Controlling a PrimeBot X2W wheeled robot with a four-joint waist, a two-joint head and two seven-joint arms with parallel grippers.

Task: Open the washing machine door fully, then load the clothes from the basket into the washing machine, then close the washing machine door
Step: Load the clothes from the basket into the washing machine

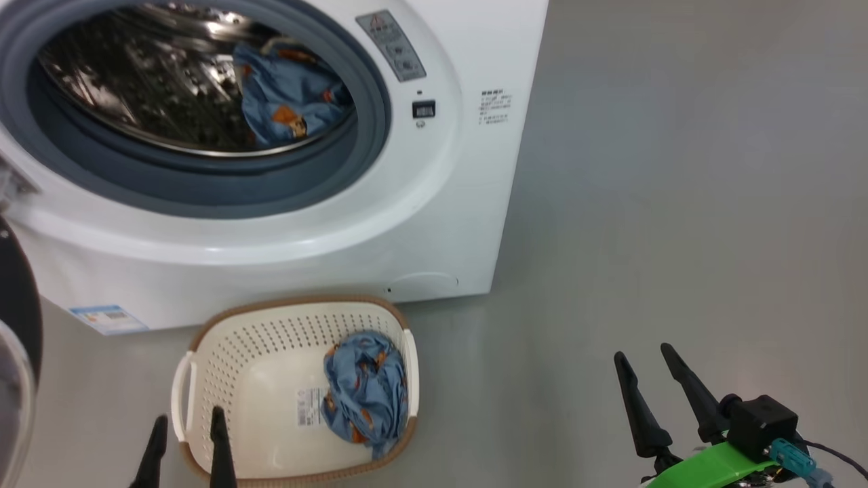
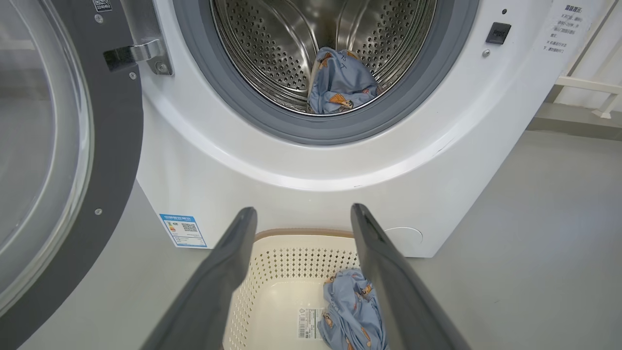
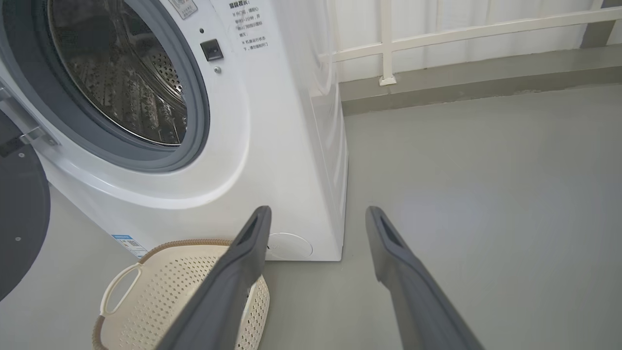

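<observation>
The white washing machine [image 1: 434,203] stands with its door [image 2: 53,160] swung wide to the left. A blue printed garment [image 1: 288,95] lies inside the steel drum [image 2: 272,43]. On the floor in front sits the cream basket [image 1: 258,352], holding another crumpled blue garment [image 1: 366,393] against its right wall. My left gripper [image 1: 188,423] hovers open at the basket's near left rim, nothing between its fingers. My right gripper [image 1: 644,356] is open over bare floor, well to the basket's right.
Grey floor [image 1: 678,203] stretches to the right of the machine. A low ledge and white railing [image 3: 437,43] run behind it. The open door [image 1: 17,325] juts out at the far left, close to my left arm.
</observation>
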